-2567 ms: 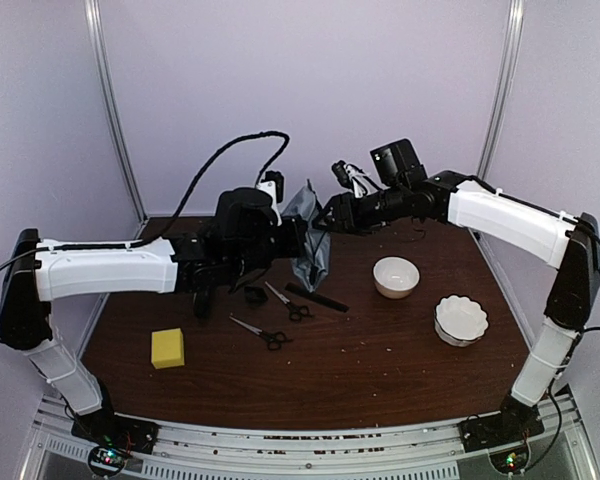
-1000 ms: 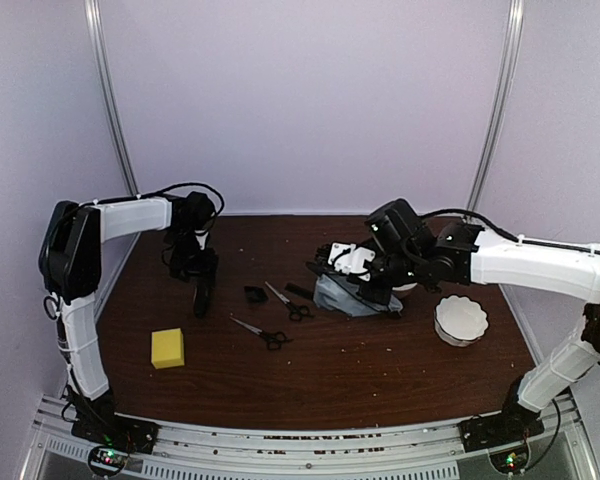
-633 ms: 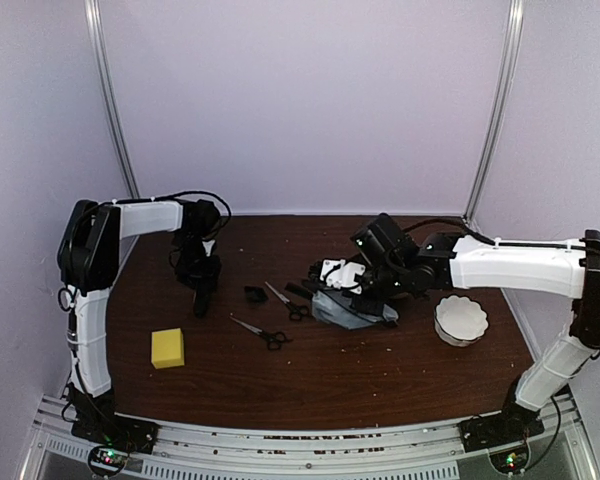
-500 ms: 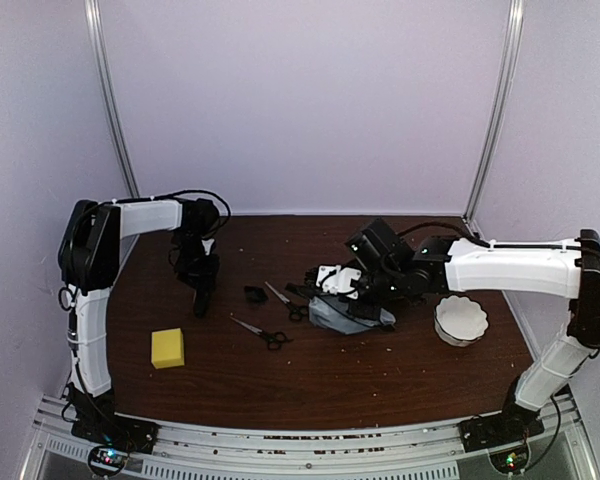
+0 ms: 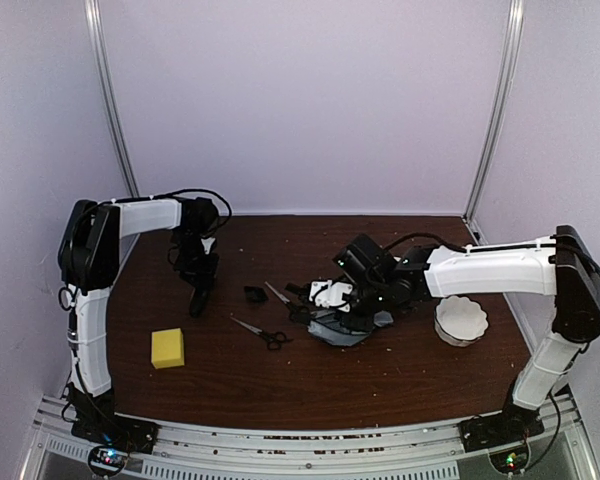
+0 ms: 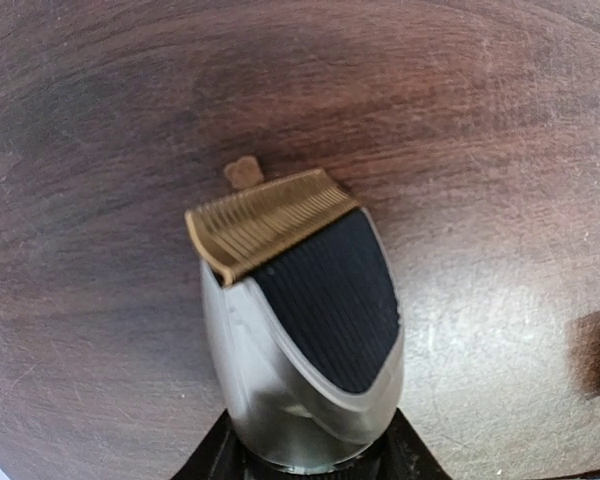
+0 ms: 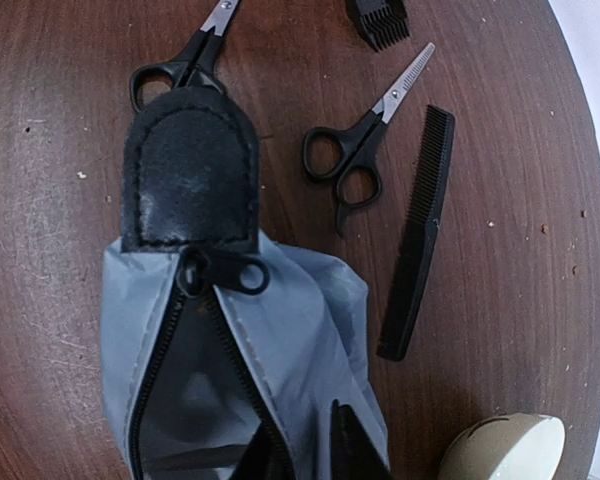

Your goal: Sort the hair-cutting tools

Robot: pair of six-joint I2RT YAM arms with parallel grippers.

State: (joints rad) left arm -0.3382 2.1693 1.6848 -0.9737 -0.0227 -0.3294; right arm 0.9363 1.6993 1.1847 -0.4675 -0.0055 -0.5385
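Straddling clipper (image 6: pixel 310 330), left hand (image 5: pixel 196 276); right hand (image 7: pixel 270 305) around grey pouch (image 7: pixel 305 355) mouth; whether either grips, cannot tell.

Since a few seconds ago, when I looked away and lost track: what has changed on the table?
The pouch, held up at the back between both arms, was brought down by the right gripper toward the front; it now lies by the comb. The left gripper pulled back and came down around the clipper. Scissors, attachment, sponge and the right bowl stayed put.
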